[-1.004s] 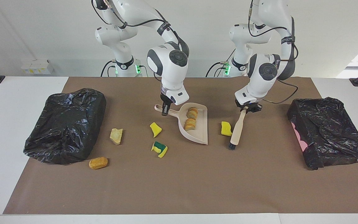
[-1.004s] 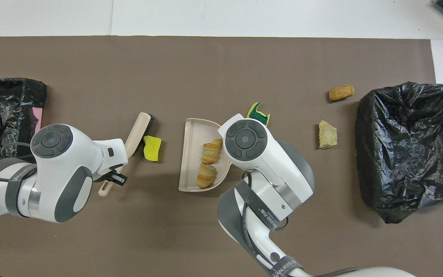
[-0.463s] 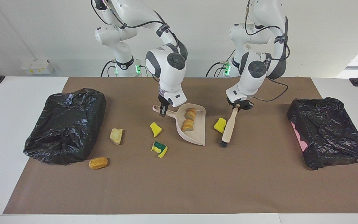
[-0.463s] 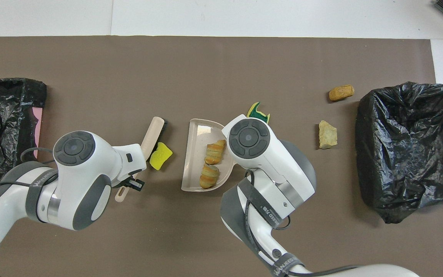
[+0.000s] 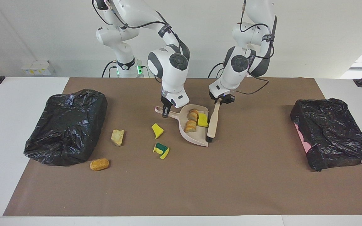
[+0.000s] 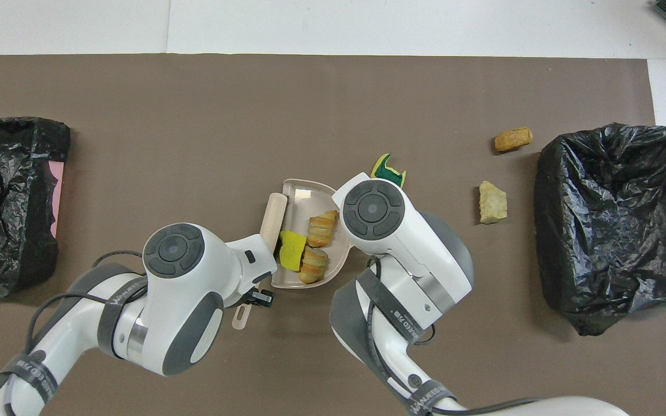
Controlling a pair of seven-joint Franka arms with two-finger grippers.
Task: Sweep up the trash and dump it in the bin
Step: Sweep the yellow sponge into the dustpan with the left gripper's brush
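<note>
My right gripper (image 5: 166,111) is shut on the handle of the beige dustpan (image 5: 198,138), which rests on the mat. In the pan (image 6: 304,193) lie two orange-brown chunks of trash (image 5: 193,115) (image 5: 190,126) and a bright yellow one (image 5: 203,120) (image 6: 291,258). My left gripper (image 5: 220,101) is shut on the brush (image 5: 213,122) (image 6: 273,211), whose bristles stand at the pan's open edge. Loose trash on the mat: a yellow chunk (image 5: 157,130), a yellow-green one (image 5: 161,150) (image 6: 388,169), a pale beige one (image 5: 117,137) (image 6: 492,202) and an orange-brown one (image 5: 99,164) (image 6: 513,138).
A bin lined with a black bag (image 5: 66,125) (image 6: 610,214) stands at the right arm's end of the table, beside the beige and orange-brown chunks. A second black-bagged bin (image 5: 331,131) (image 6: 3,196), with pink showing, stands at the left arm's end. A brown mat (image 5: 181,188) covers the table.
My left arm has swept the brush toward the right arm's end, pushing the bright yellow chunk into the dustpan. The right gripper and the pan have barely shifted.
</note>
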